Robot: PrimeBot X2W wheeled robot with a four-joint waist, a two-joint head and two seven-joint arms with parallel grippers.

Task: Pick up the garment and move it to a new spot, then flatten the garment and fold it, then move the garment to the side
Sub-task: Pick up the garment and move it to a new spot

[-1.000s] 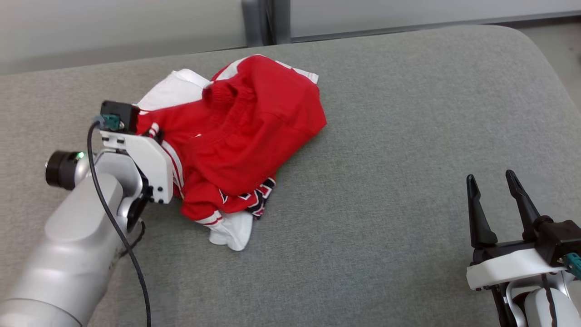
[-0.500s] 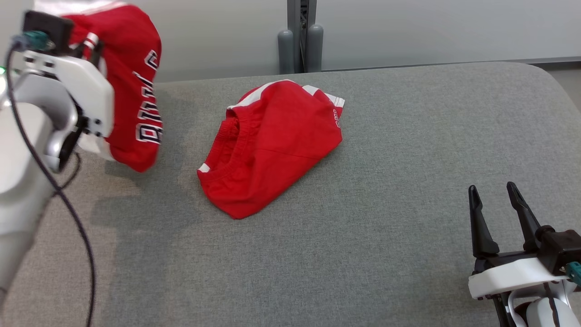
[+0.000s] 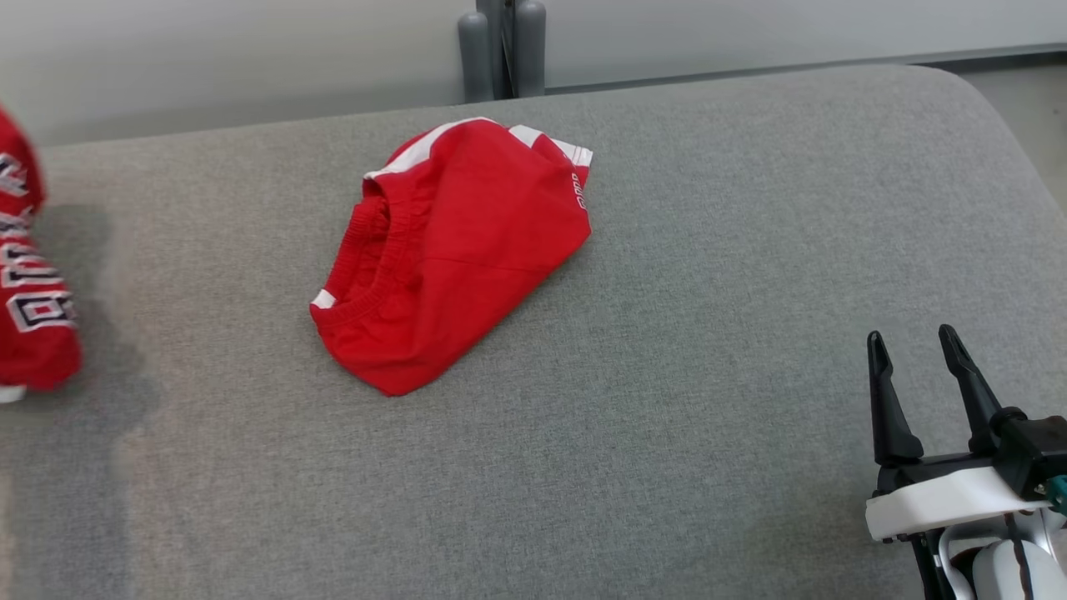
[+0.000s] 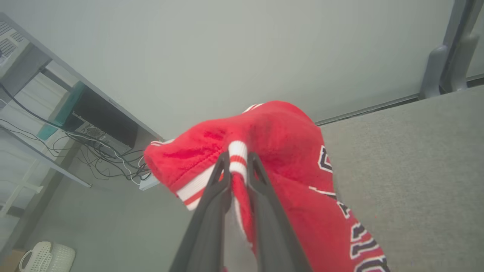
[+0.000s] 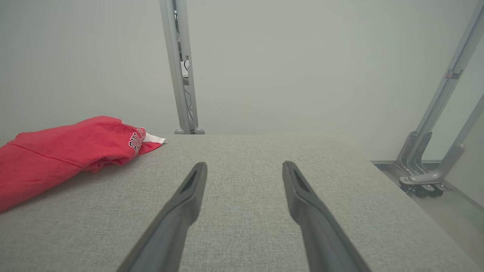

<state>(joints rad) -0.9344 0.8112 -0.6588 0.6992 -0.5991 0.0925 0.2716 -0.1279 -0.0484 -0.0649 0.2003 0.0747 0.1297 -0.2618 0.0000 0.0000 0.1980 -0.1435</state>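
While the left gripper (image 4: 239,158) is pinched tight on the white-and-red striped trim of the red jersey (image 4: 287,151), the jersey hangs off it in a bunch, w/ dark-and-white lettering down one side. Head view: jersey (image 3: 29,308) is at the far left edge, over the grey cushion (image 3: 708,350), shadow beneath it; can't tell if its bottom touches the fabric. Red shorts (image 3: 450,250) lie crumpled near the cushion's middle-back, waistband toward the left, white stripe along the top edge, well apart from the jersey. Right gripper (image 3: 910,335) is at lower right over the cushion, fingers spread wide w/ nothing btwn them, well apart from the shorts.
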